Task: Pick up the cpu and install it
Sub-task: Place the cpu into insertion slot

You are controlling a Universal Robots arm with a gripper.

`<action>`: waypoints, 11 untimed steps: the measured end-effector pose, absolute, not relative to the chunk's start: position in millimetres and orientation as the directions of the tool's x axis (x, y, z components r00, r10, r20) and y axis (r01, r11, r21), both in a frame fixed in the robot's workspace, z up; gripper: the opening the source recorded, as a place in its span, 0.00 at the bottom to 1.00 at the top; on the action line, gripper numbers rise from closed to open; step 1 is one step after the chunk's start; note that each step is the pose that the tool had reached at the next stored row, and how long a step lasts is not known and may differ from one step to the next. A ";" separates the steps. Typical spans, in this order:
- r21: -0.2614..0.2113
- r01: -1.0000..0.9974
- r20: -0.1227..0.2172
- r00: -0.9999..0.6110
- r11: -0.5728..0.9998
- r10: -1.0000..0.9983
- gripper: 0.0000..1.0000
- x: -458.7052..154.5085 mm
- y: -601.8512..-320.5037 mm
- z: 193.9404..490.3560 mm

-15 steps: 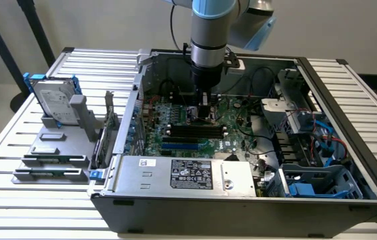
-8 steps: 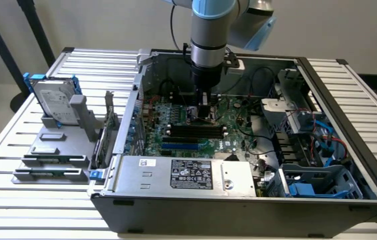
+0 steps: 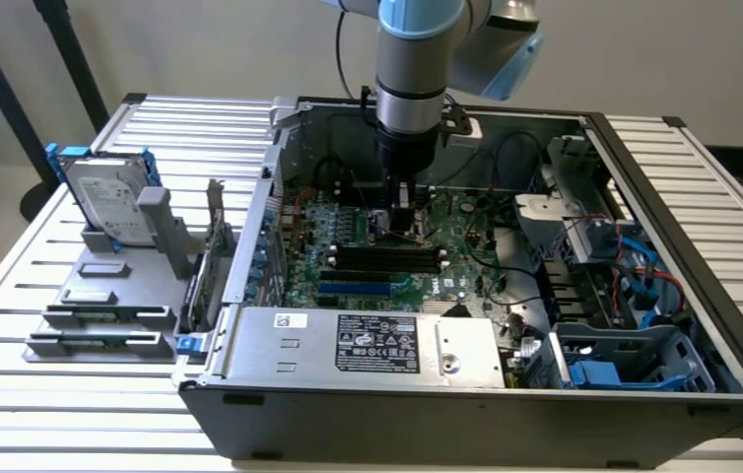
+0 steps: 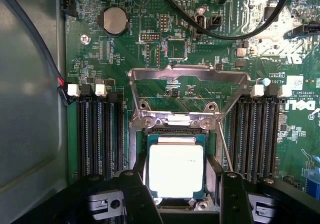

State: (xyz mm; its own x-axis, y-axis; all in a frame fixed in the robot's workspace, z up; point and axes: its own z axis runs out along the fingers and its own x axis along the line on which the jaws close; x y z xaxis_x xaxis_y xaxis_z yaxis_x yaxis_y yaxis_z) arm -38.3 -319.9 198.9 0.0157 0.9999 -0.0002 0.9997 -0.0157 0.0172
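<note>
I am hovering, jaws open, astride the cpu [image 4: 176, 170] lying in the socket [image 4: 212, 166], apparently leaving it seated squarely.

The arm [image 3: 410, 69] was set upright, with the wrist pointed straight down. The gripper [image 3: 402, 222] was seen with its fingers [image 4: 134, 196] spread well apart.

Robotics laboratory bench. An industrial robot arm [image 3: 411, 89] stands over an opened desktop computer case [image 3: 477, 414] on a slatted metal table [image 3: 30, 414], beside a grey parts fixture [image 3: 96, 345].
</note>
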 end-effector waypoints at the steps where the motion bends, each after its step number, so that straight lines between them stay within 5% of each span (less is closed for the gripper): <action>1: 0.017 1.000 0.000 0.017 -0.017 1.000 0.55 -38.2 -319.9 198.8; 11: 0.017 1.000 0.000 0.020 -0.020 1.000 0.55 -37.9 -319.7 197.4</action>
